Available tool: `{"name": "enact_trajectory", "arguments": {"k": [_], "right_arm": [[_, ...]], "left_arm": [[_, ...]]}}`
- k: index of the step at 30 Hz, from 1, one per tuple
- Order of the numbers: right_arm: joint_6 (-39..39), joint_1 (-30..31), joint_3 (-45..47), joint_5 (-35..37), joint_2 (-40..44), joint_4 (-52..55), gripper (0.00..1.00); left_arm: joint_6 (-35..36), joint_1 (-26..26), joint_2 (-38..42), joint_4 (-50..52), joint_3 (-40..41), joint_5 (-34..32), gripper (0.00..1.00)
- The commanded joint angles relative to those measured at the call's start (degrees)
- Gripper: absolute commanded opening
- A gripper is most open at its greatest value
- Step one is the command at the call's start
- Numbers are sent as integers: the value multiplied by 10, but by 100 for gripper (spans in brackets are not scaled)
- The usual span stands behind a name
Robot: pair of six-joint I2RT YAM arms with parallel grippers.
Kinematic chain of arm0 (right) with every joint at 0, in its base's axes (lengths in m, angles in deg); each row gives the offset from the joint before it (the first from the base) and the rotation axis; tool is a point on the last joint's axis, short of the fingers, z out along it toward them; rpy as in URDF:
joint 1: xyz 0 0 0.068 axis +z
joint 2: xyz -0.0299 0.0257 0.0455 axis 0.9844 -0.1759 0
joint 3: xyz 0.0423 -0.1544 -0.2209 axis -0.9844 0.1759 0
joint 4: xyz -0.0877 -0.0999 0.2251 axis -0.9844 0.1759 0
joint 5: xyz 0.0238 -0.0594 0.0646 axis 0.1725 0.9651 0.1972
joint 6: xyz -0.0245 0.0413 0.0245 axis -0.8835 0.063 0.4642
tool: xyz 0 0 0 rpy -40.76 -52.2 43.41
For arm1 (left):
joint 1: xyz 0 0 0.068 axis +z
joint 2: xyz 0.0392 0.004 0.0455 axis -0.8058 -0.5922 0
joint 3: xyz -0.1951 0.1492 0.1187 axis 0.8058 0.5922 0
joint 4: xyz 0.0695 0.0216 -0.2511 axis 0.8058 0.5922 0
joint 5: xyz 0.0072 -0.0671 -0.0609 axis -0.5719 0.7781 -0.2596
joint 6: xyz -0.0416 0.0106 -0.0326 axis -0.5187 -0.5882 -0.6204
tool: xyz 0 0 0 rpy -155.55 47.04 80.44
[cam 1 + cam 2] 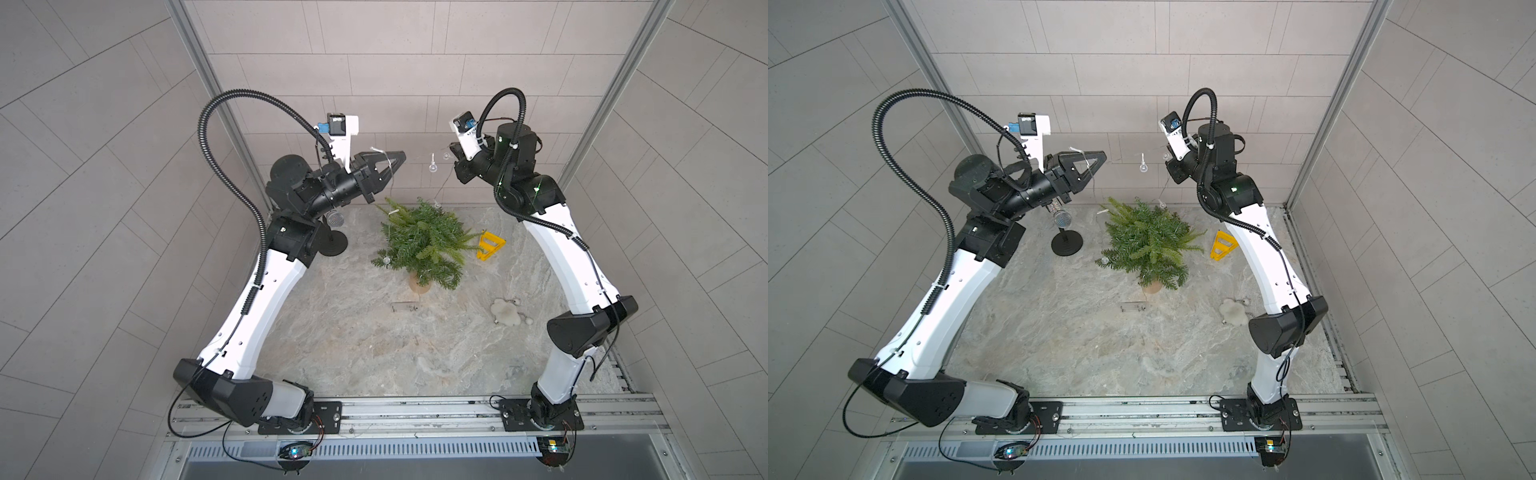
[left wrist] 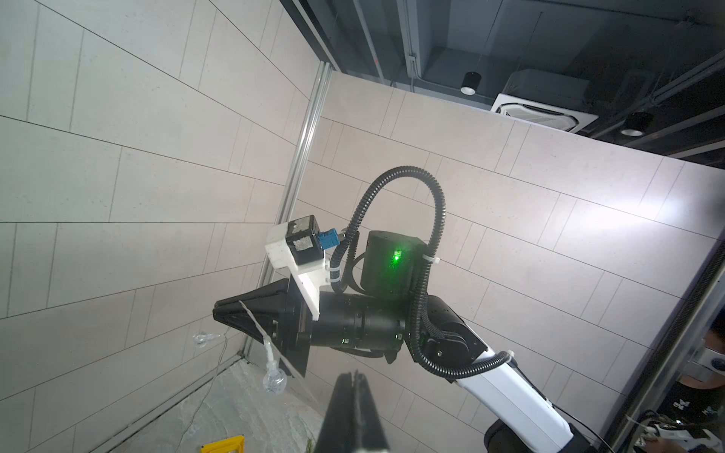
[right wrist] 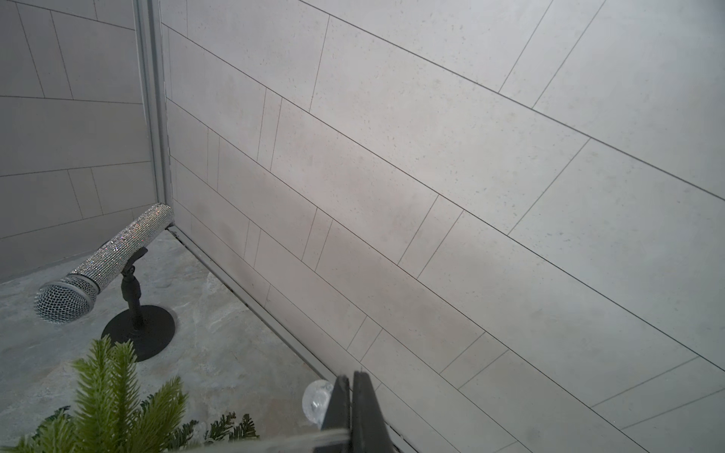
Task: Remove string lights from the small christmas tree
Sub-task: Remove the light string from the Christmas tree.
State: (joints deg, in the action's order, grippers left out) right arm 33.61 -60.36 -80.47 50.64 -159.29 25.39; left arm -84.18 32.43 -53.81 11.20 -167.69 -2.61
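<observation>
Left pincer [image 1: 400, 157] and right pincer [image 1: 454, 148] clench the string lights [image 1: 432, 168] high above the small christmas tree [image 1: 424, 239]; strands trail into its branches. Lift gently, lest it topple.

Free room along the surface's [image 1: 374, 357] near edge; small christmas tree [image 1: 424, 241], microphone [image 1: 335, 219] and yellow frame [image 1: 490, 246] crowd the far edge.
</observation>
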Motion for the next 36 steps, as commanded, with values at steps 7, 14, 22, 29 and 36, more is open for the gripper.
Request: {"name": "enact_trajectory", "arguments": {"k": [7, 14, 22, 29, 36], "right_arm": [[-12, -56, 85, 37, 66, -21, 0], [5, -75, 153, 27, 107, -46, 0], [1, -96, 225, 45, 158, -62, 0], [-1, -104, 287, 60, 202, -67, 0], [-26, -104, 308, 85, 249, -66, 0]], "left_arm": [[-10, -21, 13, -14, 2, 17, 2], [-10, -41, 19, 1, -6, 23, 2], [-17, -66, 35, 17, -5, 24, 2], [-21, -87, 60, 32, 0, 25, 2], [-25, -96, 81, 53, -2, 23, 3]]}}
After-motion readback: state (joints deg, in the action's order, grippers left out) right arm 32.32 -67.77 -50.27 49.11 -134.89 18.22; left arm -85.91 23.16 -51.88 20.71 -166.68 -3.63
